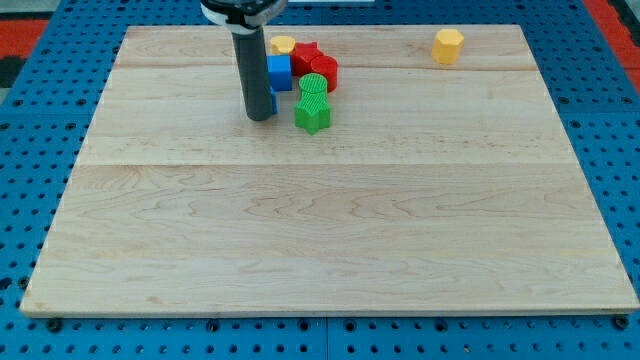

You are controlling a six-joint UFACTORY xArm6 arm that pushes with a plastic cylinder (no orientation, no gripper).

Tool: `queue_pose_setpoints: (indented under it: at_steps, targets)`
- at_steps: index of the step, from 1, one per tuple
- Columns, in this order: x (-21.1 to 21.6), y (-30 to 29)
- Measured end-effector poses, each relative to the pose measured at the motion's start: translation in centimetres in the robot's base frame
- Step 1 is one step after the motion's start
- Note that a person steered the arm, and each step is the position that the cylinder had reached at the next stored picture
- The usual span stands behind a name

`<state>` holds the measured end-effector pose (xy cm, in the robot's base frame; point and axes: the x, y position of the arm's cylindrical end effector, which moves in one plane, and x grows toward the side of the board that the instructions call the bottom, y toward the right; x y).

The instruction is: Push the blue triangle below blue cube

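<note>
My tip (260, 117) rests on the worktop (300, 240) near the view's top. The blue triangle (274, 101) touches the rod's right side, mostly hidden. The blue cube (279, 70) lies just above it, with two red blocks (316, 65) to the right and a yellow block (283, 44) behind. Two green blocks (313, 103) sit just right of my tip. Another yellow block (448, 45) lies well apart, far right.

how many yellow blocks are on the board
2. One yellow block sits at the top of the cluster, above the blue cube; the other, a yellow hexagon, stands alone at the view's top right. My rod could hide more.
</note>
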<state>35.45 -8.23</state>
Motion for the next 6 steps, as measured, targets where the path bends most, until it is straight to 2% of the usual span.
queue_pose_setpoints:
  at_steps: [1, 2, 3, 4, 5, 6]
  targets:
    - [-0.1, 0.2]
    - [1.3, -2.6]
    - [-1.5, -6.7]
    - [-3.9, -4.4]
    - [-3.5, -1.5]
    - [-1.0, -1.3]
